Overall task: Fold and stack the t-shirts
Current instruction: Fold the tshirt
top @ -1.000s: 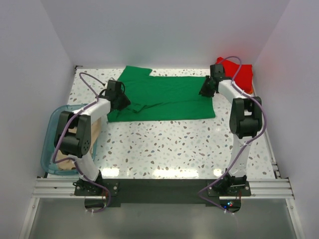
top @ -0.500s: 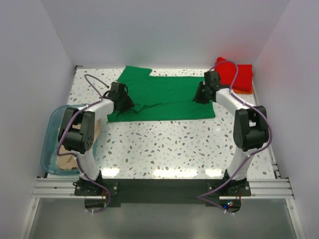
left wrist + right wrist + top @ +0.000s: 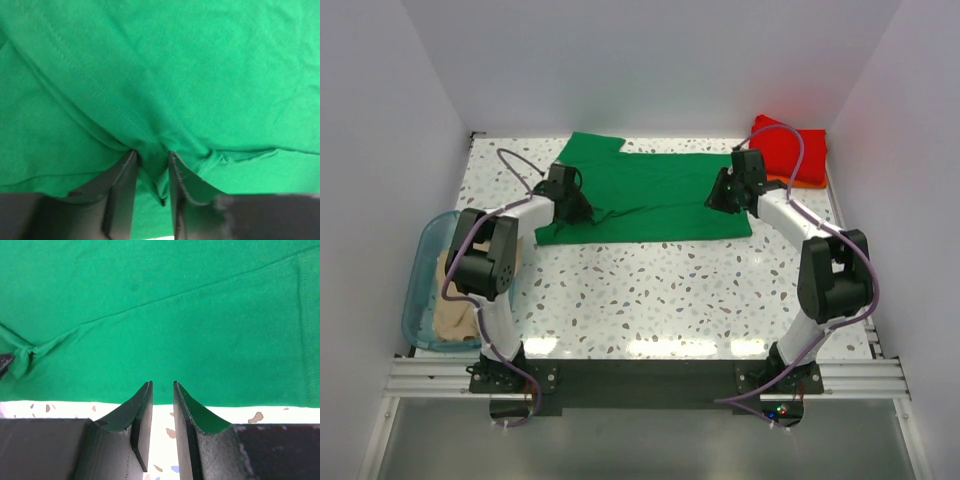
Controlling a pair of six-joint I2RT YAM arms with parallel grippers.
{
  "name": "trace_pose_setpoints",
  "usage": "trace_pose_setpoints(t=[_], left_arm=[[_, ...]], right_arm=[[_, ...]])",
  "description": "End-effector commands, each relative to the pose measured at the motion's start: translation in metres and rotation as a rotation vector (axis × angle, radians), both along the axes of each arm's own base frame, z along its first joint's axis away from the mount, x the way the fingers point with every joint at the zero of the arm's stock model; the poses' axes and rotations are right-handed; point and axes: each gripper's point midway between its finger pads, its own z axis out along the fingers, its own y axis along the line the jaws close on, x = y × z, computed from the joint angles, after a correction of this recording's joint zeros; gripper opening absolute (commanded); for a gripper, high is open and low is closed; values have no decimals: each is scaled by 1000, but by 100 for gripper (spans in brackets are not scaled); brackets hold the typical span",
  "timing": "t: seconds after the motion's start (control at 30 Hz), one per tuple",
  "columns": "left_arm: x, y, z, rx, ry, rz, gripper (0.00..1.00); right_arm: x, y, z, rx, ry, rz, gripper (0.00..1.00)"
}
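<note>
A bright green t-shirt point(image 3: 660, 195) lies spread flat at the back middle of the table. My left gripper point(image 3: 580, 211) is at its left side, closing on a raised fold of the green cloth point(image 3: 200, 75), which puckers between the fingertips point(image 3: 152, 154). My right gripper point(image 3: 719, 200) hovers at the shirt's right hem, narrowly open. Only the speckled table and the edge of the green cloth point(image 3: 150, 300) show through the gap between its tips point(image 3: 162, 384). A folded red t-shirt point(image 3: 790, 148) sits at the back right with an orange edge point(image 3: 803, 183) under it. A beige t-shirt point(image 3: 450, 315) lies in the bin.
The translucent teal bin point(image 3: 413, 295) stands at the left edge beside the left arm's base. White walls close in the table on three sides. Speckled tabletop point(image 3: 660, 290) stretches between the green shirt and the arm bases.
The right gripper has moved left and nearer, from by the red shirt to the green shirt's right hem. The left gripper has shifted slightly right on the cloth, which now bunches there.
</note>
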Motion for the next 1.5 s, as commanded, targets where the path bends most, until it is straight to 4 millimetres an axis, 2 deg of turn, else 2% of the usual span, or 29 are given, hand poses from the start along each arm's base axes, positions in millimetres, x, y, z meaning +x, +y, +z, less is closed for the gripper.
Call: trace_pose_setpoints(t=[0.0, 0.03, 0.17, 0.33, 0.4, 0.67, 0.97, 1.07, 1.13, 1.2, 1.23, 1.27, 1.3, 1.33, 1.37, 1.4, 1.43, 1.47], left_arm=[[23, -11, 16, -23, -71, -9, 33], [27, -12, 19, -25, -80, -11, 28], [37, -13, 24, -21, -92, -13, 19], [55, -18, 29, -16, -112, -23, 17], [59, -19, 22, -16, -100, -28, 17], [83, -29, 23, -33, -132, -44, 17], [104, -33, 32, -46, -195, -44, 27], [112, -34, 40, -47, -223, -48, 35], [115, -32, 47, -47, -245, -47, 46], [113, -26, 56, -66, -252, -47, 56], [111, -22, 60, -72, -255, -36, 57], [108, -17, 77, -80, -281, -20, 58], [95, -12, 68, -75, -255, -7, 58], [88, -8, 69, -69, -256, 8, 58], [81, -2, 86, -61, -278, 36, 58], [64, 6, 70, -43, -232, 60, 58], [54, 10, 68, -47, -218, 88, 58], [45, 13, 80, -53, -232, 101, 57]], right_arm=[[3, 3, 24, 27, -75, 4, 27], [2, 3, 25, 29, -79, 5, 27], [-1, 2, 27, 29, -83, 6, 27], [-3, 2, 28, 29, -88, 11, 27], [-4, 1, 29, 23, -91, 13, 27], [-3, -3, 28, 1, -94, 3, 27], [-1, -10, 17, -26, -79, -27, 27], [-1, -12, 11, -39, -69, -37, 27], [-1, -14, 9, -43, -64, -41, 28], [-1, -17, 9, -43, -63, -49, 33], [-1, -17, 8, -42, -60, -51, 36], [-1, -22, 9, -53, -62, -69, 37], [-2, -26, 7, -63, -55, -86, 38], [-4, -28, 5, -68, -49, -93, 38], [-5, -31, 7, -68, -52, -105, 38], [-9, -35, 3, -73, -41, -122, 38], [-11, -40, 0, -85, -34, -145, 38], [-14, -45, -3, -82, -19, -164, 38]])
